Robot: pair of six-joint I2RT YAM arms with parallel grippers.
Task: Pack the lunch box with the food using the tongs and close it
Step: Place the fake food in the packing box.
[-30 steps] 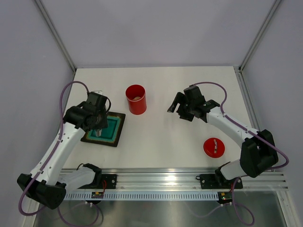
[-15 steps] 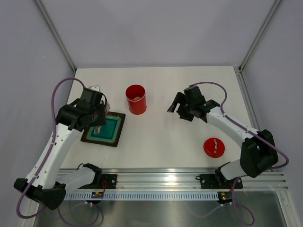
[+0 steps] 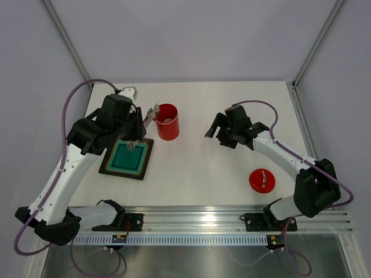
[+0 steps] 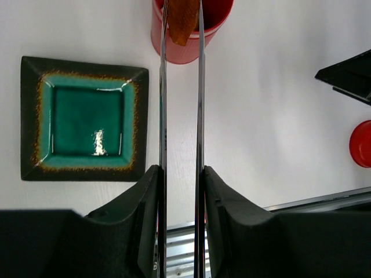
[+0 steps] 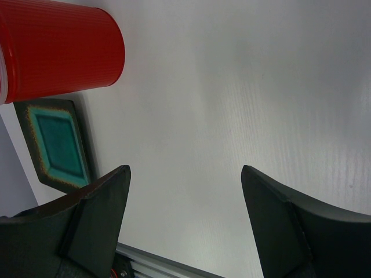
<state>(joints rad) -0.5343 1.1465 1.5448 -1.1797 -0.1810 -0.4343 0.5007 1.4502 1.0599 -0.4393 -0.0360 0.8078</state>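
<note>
At the lunch box, left end effector clamps tongs pinching orange food; right end effector apart

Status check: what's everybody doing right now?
Left hand shut on tongs, orange food pinched by lunch box rim. Right hand open, empty. Lid off, on table. Nothing blocking.

lunch box: glossy red, finely ribbed
tongs: shiny bare metal
tray: glossy glaze
table: matt white, faint grain

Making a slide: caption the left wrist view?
Left gripper clamps the tongs, holding an orange food piece at the open red lunch box, green tray alongside.
</note>
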